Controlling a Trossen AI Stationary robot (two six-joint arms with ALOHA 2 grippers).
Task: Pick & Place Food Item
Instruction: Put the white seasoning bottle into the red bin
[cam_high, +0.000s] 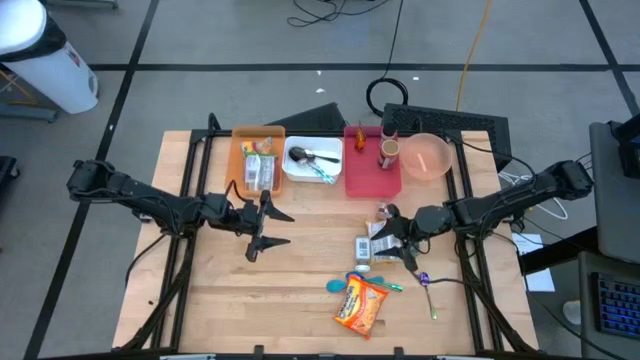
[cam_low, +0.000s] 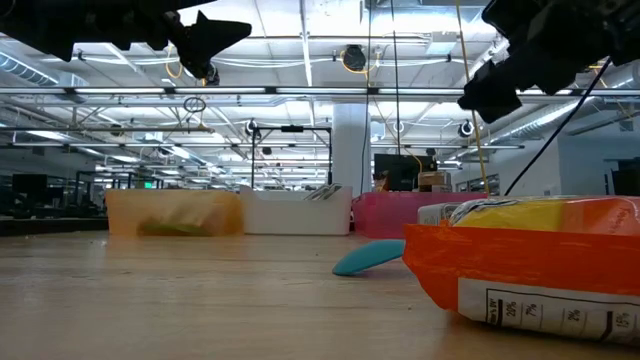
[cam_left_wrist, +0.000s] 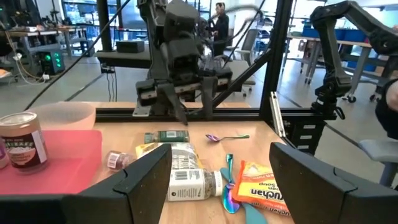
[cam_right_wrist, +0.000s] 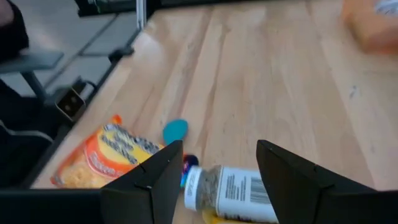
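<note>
Orange plastic noodle packet (cam_high: 361, 303) lies flat on the wooden table (cam_high: 220, 300), below and a little to the side of the right gripper (cam_high: 397, 240). That gripper hangs above a small spice jar with a white label (cam_right_wrist: 231, 189), fingers apart, with nothing between them. A blue spoon (cam_right_wrist: 175, 130) lies just beyond the jar, between it and the packet. The left gripper (cam_high: 268, 228) hovers well apart from the packet, its fingers spread wide and empty, near the orange bin (cam_high: 257, 158).
</note>
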